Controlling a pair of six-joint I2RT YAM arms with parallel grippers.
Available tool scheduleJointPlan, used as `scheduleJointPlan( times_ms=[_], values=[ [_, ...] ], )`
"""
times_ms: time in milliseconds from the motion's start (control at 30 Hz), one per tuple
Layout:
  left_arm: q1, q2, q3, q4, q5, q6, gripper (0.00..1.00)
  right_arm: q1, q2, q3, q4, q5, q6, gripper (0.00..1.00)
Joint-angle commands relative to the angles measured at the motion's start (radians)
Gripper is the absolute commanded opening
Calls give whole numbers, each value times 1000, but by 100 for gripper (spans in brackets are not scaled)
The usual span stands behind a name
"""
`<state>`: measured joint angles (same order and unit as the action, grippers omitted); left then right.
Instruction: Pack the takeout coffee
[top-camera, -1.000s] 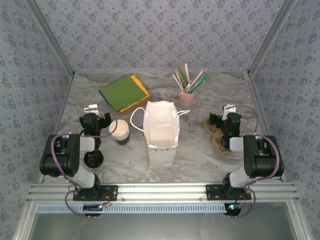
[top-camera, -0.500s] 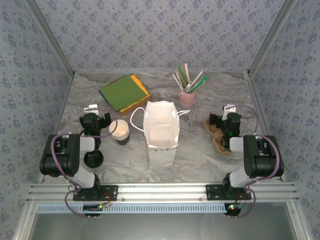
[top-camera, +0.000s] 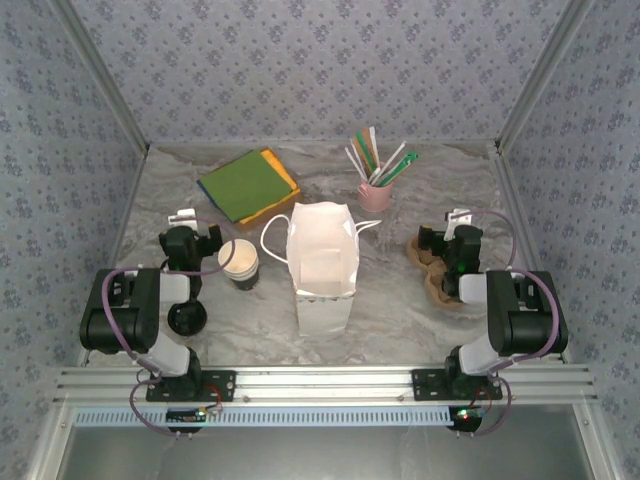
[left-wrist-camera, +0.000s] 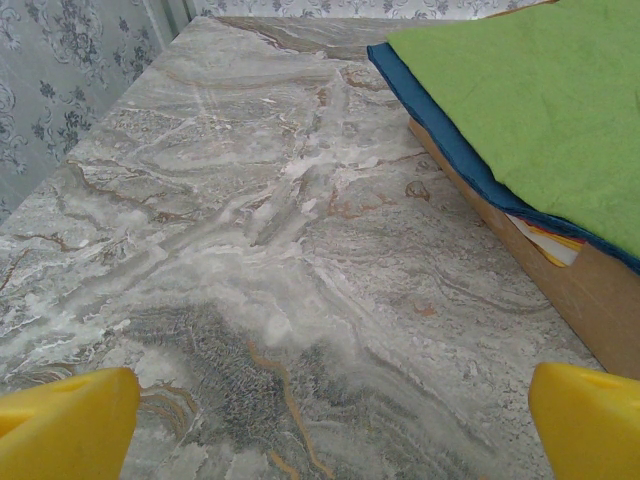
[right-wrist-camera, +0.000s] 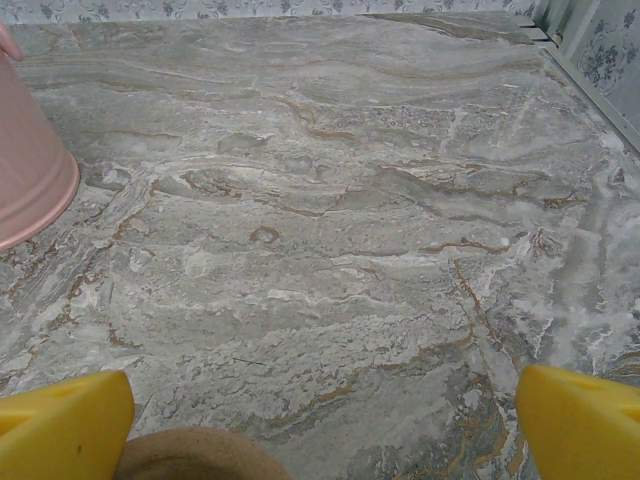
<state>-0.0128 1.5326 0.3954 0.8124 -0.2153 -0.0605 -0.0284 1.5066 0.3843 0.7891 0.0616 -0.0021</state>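
**Item:** takeout coffee (top-camera: 187, 318). A round black lid seen from above, at the near left of the table (top-camera: 400, 315), tucked against the left arm. The lid lies flat, with no cup under it.

**Adjacent:** stack of lidless cups (top-camera: 238, 263) with cream insides, a little farther and to the right, just beside the left gripper (top-camera: 192, 243).

**Destination (judged):** white paper bag (top-camera: 322, 262), upright and open-mouthed at centre, well apart from the lid.

**Tools:**
- Left gripper: fingers spread wide, holding nothing, facing the far napkin stack (left-wrist-camera: 530, 110).
- Right gripper (right-wrist-camera: 320, 425): spread wide, empty, above the cardboard carrier (top-camera: 440, 275) at right.

**Hazards (judged):**
- Wrong pick. The cup stack lies nearer the left gripper than the lid does.
- Awkward reach. The lid sits nearer than the gripper, close by the arm's own links, so drawing back may knock it away or sweep the cup stack.
- Hard squeeze. Paper walls may buckle.
- Bag entry. The light bag may tip or fold if the cup catches its rim.
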Motion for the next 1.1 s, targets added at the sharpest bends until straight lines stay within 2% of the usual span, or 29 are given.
scheduleJointPlan(
  times_ms=[0, 67, 267, 367, 500, 600, 633, 733, 867, 1000, 1067],
  values=[
    [5, -2, 1, 40, 17, 7, 100, -5, 6, 13, -4, -13, -21, 100],
    [5, -55, 23, -46, 10, 4, 100, 1, -20, 26, -42, 4, -20, 100],
    [5, -243, 207, -520, -95, -101, 100, 1, -176, 65, -232, 81, 16, 100],
    [4, -313, 285, -698, -101, -181, 100, -8, -266, 157, -475, 132, 119, 100],
    [5, -402, 393, -939, -128, -315, 100, -45, -339, 307, -772, 76, 311, 100],
    [5, -463, 482, -1133, -119, -395, 100, -82, -372, 392, -911, -68, 371, 100],
    [6, -476, 507, -1190, -115, -429, 100, -85, -380, 416, -957, -75, 413, 100],
    [5, -508, 565, -1290, 31, -440, 100, -87, -401, 512, -1091, -109, 449, 100],
    [-10, -549, 577, -1334, 155, -484, 100, -29, -438, 647, -1254, -160, 445, 100],
    [-82, -565, 599, -1369, 138, -489, 100, 127, -438, 837, -1478, -103, 451, 100],
    [-120, -560, 618, -1392, 124, -480, 100, 228, -432, 912, -1566, -49, 466, 96]
  ],
)
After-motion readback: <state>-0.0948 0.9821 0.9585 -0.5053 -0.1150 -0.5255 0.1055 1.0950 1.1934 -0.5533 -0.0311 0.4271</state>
